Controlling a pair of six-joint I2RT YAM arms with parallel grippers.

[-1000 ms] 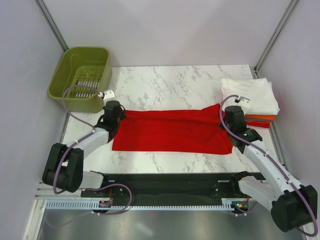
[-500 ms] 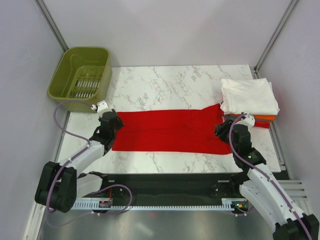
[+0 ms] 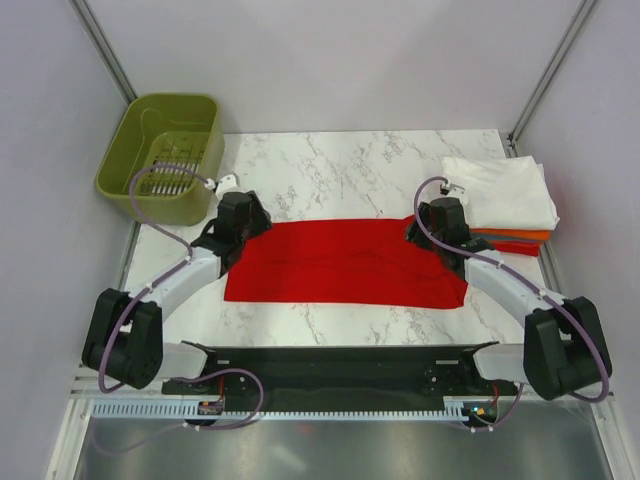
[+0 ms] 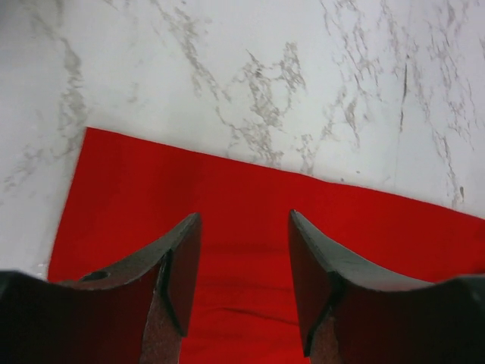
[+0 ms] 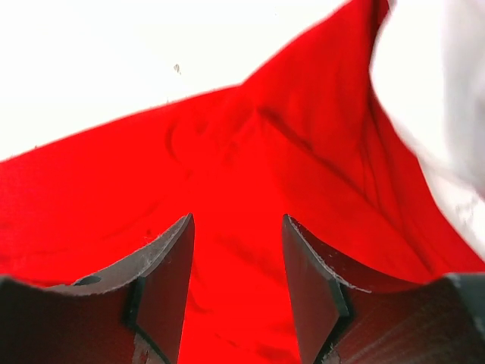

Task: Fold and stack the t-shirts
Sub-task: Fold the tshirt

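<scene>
A bright red t-shirt (image 3: 345, 262) lies flat as a long band across the middle of the marble table (image 3: 330, 170). My left gripper (image 3: 255, 215) hovers over its left end, jaws open and empty; in the left wrist view the red cloth (image 4: 227, 189) lies below my left gripper (image 4: 244, 262). My right gripper (image 3: 416, 232) is over the shirt's right end, also open, with red cloth (image 5: 227, 152) under my right gripper (image 5: 237, 262). Folded t-shirts are stacked at the right: white (image 3: 500, 190) on top, orange (image 3: 522, 236) and red (image 3: 516, 248) beneath.
An olive-green plastic basket (image 3: 140, 190) stands at the back left corner, partly off the table. The white shirt (image 5: 443, 91) of the stack is close on my right gripper's right. Grey walls close in on three sides.
Both grippers have gone from shut to open and let go of the red shirt. The arms dipped toward the near side, then came back over the shirt's two ends.
</scene>
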